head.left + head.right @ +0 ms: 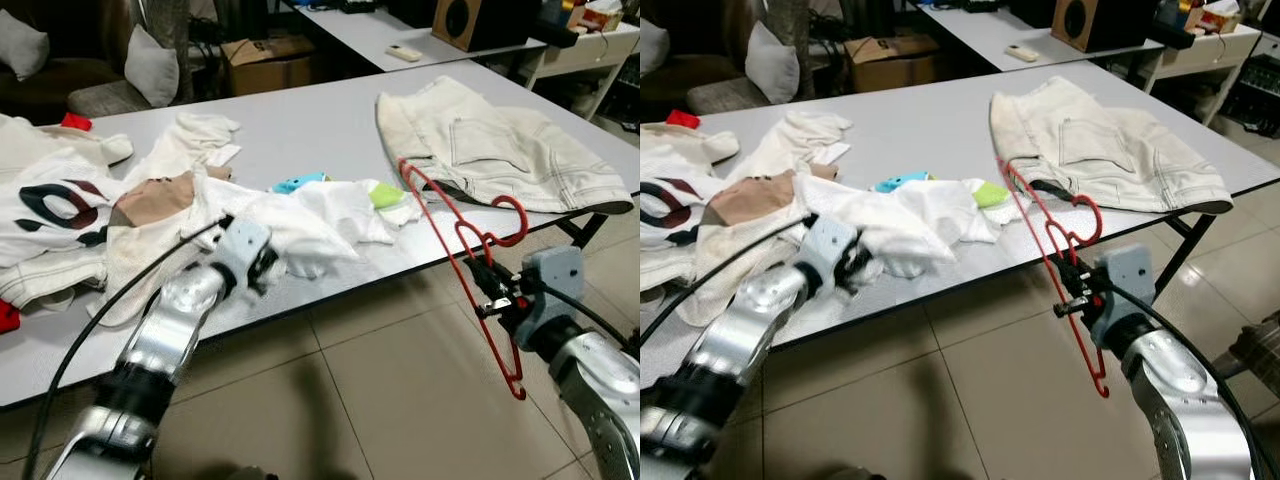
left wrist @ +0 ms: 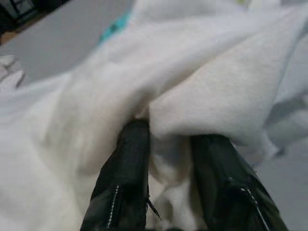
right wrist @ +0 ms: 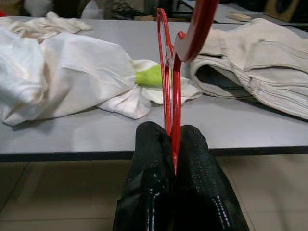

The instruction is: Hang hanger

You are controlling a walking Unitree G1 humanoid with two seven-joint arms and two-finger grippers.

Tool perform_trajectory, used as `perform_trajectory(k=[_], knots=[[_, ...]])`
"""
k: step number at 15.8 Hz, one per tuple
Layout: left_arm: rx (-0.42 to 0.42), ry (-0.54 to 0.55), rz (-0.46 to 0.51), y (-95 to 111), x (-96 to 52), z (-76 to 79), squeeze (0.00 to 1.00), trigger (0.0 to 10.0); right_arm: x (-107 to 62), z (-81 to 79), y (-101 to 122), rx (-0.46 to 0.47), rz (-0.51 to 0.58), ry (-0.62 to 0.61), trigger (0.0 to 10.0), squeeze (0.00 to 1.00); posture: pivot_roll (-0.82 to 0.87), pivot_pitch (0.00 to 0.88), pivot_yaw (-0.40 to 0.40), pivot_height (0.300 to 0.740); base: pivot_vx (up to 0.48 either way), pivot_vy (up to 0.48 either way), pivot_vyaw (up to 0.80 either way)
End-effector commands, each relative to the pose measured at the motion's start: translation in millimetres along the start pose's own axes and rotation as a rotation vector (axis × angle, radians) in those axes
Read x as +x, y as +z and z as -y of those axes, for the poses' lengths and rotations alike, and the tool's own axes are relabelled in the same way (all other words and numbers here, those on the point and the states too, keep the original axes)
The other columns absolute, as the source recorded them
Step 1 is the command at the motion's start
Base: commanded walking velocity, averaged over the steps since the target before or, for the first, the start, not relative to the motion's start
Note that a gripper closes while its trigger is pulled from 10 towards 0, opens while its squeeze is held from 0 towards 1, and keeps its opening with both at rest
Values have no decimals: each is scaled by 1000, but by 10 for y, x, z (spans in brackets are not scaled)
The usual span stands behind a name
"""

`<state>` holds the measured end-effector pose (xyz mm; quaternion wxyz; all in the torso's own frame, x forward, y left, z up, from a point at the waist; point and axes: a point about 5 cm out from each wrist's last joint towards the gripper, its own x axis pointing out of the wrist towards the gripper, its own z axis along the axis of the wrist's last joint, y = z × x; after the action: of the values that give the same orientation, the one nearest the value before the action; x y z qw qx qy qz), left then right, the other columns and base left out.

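Head views: the right gripper point(image 1: 488, 283) pinches a red hanger point(image 1: 462, 238) off the grey table's point(image 1: 310, 125) near edge, hook toward beige trousers point(image 1: 500, 145). The left gripper point(image 1: 262, 268) reaches into a white garment point(image 1: 300, 225).

Left wrist: parted fingers point(image 2: 124, 183) with white cloth bunched between them.

Right wrist: jaws clamped on the hanger wire.

No legible writing.

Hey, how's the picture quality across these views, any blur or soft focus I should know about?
Left wrist view: the white garment soft, the left gripper's fingers fairly crisp. Right wrist view: the red hanger fairly crisp, the table evenly lit. Eye views: sharp enough, with a faint shadow on the floor tiles.
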<state>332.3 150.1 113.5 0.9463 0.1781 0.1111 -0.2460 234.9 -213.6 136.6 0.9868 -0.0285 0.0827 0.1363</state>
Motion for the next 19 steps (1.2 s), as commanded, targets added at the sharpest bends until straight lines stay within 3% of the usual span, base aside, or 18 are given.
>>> perform_trajectory(k=[1, 6, 8, 9, 10, 12, 14, 15, 16, 17, 18, 19], knots=[[-32, 28, 42, 89, 39, -53, 0, 0, -35, 39, 36, 1, 15, -32, 10000, 0, -161, 0, 44, 740, 0, 0, 0], [-174, 74, 220, 547, 181, -266, 0, 0, -115, 82, 17, 19, 28, -97, 10000, 0, -196, 0, 89, 740, 0, 0, 0], [-237, 76, 351, 961, 215, -450, 0, 0, -141, 54, 21, 27, 46, -95, 10000, 0, -208, 0, 108, 740, 0, 0, 0], [-243, 78, 452, 1305, 182, -588, 0, 0, -144, 35, 30, 26, 53, -88, 10000, 0, -209, 0, 111, 740, 0, 0, 0], [-244, 81, 576, 1715, 90, -742, 0, 0, -144, 19, 52, 29, 69, -85, 10000, 0, -211, 0, 116, 740, 0, 0, 0], [-226, 58, 750, 2264, -110, -926, 0, 0, -148, -10, 72, 34, 85, -81, 10000, 0, -214, 0, 131, 740, 0, 0, 0], [-103, 20, 695, 2214, -63, -866, 0, 0, -167, -48, 51, 30, 77, -62, 10000, 0, -217, 0, 137, 740, 0, 0, 0], [-66, -39, 566, 1855, 65, -732, 0, 0, -210, -107, 17, 16, 57, -29, 10000, 0, -225, 0, 145, 740, 0, 0, 0], [-47, -70, 501, 1674, 103, -660, 0, 0, -230, -112, 12, 11, 49, -26, 10000, 0, -226, 0, 145, 740, 0, 0, 0], [-50, -81, 479, 1600, 115, -638, 0, 4745, -236, -112, 12, 8, 47, -26, 10000, 0, -226, 0, 145, 740, 0, 0, 0], [-54, -86, 457, 1521, 127, -627, 0, 4745, -241, -115, 12, 6, 45, -22, 10000, 0, -225, 0, 144, 740, 0, 0, 0], [-123, -58, 361, 1030, 80, -564, 0, 10000, -228, -193, 23, -10, 35, 36, 10000, 0, -221, 0, 135, 740, 0, 0, 0]])
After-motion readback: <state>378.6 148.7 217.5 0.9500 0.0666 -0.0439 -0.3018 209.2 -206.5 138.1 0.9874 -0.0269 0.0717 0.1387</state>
